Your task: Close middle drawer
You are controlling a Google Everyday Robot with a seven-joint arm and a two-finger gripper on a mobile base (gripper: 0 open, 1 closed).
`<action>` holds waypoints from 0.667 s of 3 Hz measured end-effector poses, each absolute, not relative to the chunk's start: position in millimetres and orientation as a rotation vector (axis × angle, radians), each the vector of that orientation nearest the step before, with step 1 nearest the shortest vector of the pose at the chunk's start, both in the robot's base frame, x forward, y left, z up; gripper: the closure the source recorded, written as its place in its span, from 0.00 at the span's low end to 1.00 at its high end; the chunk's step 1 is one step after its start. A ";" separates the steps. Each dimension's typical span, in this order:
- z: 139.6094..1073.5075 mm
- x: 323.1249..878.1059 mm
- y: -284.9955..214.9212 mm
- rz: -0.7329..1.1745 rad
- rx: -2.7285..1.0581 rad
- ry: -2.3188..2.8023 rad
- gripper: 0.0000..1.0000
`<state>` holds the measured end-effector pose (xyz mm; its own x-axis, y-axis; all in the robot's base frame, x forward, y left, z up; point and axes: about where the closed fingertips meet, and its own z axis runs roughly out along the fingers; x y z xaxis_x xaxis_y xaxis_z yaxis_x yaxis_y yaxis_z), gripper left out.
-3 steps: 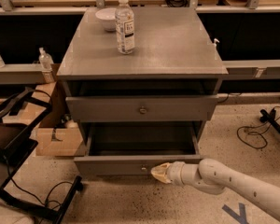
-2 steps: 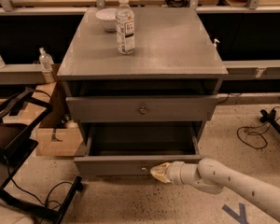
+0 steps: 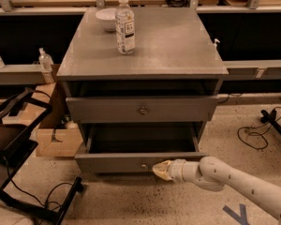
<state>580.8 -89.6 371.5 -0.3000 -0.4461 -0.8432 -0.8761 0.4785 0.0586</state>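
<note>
The grey cabinet [image 3: 145,46] has its middle drawer [image 3: 112,163] pulled far out, its deep empty box showing and a small round knob [image 3: 144,165] on the flat front. The uppermost drawer [image 3: 103,109] above it stands slightly out. The lowest drawer is hidden under the open one. My gripper [image 3: 161,169], on a white arm coming in from the lower right, is at the middle drawer's front just right of the knob. Its tan fingertips are together and touch the front, holding nothing.
A water bottle [image 3: 125,25] and a white bowl [image 3: 106,18] stand on the cabinet top. A cardboard box [image 3: 56,139] sits left of the cabinet, a black frame [image 3: 14,149] further left. Cables [image 3: 255,135] lie on the floor at the right.
</note>
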 end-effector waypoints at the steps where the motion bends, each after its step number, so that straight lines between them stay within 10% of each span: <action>1: 381.0 606.5 -97.5 0.661 -1.099 1.913 1.00; 2: 381.0 602.6 -97.7 0.661 -1.099 1.913 1.00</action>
<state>602.6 -97.7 381.0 -0.2889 -0.4483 -0.8459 -0.8749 0.4824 0.0431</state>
